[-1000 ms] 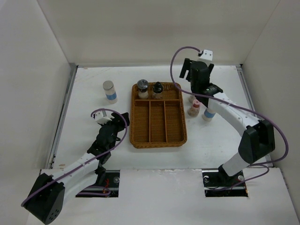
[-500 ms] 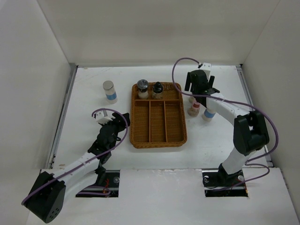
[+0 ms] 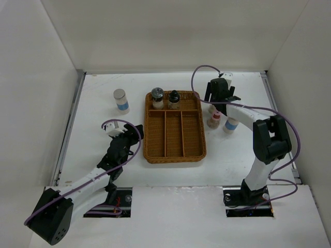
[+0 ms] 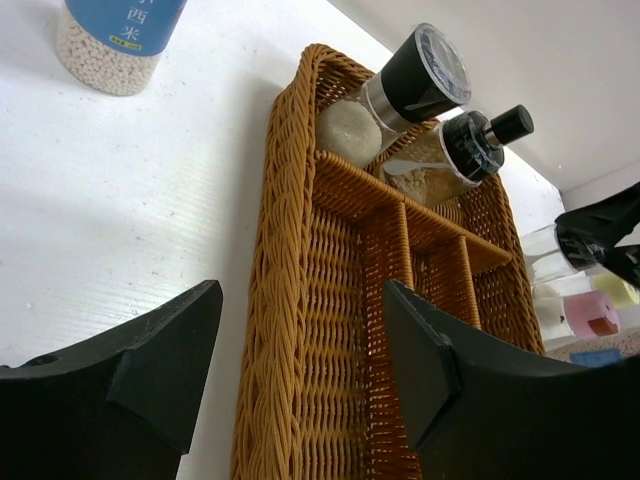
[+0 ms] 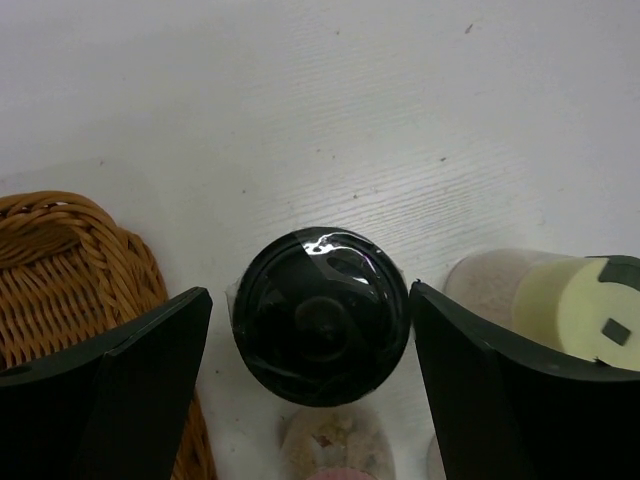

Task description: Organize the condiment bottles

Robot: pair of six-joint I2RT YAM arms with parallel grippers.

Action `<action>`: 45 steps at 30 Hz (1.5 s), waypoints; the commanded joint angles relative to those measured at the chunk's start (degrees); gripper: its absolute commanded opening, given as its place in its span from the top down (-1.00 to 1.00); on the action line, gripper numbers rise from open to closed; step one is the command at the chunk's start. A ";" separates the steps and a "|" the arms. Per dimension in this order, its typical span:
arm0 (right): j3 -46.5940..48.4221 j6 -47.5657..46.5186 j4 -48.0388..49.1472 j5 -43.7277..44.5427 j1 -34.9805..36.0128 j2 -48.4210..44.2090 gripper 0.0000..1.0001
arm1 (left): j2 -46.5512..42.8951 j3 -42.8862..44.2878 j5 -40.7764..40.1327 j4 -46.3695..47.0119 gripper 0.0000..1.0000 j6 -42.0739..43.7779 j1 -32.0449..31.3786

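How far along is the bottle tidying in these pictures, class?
Done: two shakers stand in the far compartment of the wicker tray. In hand: the right gripper, open, straddles a black-topped shaker beside the tray, not yet gripped. Remaining: that one, the pink-capped, cream-capped and two blue-labelled bottles on the table.

1. Blue-label bottle (image 4: 112, 35), left wrist view: white characters on the label look like "西米". The smaller print beside them is unreadable.
2. Second blue-label bottle (image 3: 230, 124), top view: label print is too small to read.

Seven bottles (image 3: 120, 99), one wicker tray (image 3: 174, 138)
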 commanded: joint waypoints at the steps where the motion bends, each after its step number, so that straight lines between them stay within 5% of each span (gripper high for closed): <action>1: 3.24 1.43 0.51 -2.46 -0.51 1.03 -0.68 | -0.10 -0.23 0.28 3.17 -0.27 -0.68 0.38; 6: 3.86 1.34 1.38 -0.88 -0.16 0.78 -0.34 | 0.69 -0.14 0.45 3.26 -0.27 -0.77 0.73; 12: 3.07 -2.08 7.09 4.65 0.98 -4.32 -0.18 | 1.57 -0.32 0.54 4.23 -0.27 -0.85 0.73; 19: 4.99 -5.60 11.66 4.40 6.68 -8.81 -0.15 | 1.57 -0.41 0.62 4.93 -0.27 -0.85 0.82; 27: 11.58 -6.13 12.29 1.58 13.37 -1.26 -0.16 | 1.04 -0.41 -0.08 4.75 -0.27 -0.15 0.56; 45: 9.58 -2.36 12.19 0.00 13.29 7.36 -0.30 | 1.92 -0.23 0.98 4.84 -0.27 -0.68 1.17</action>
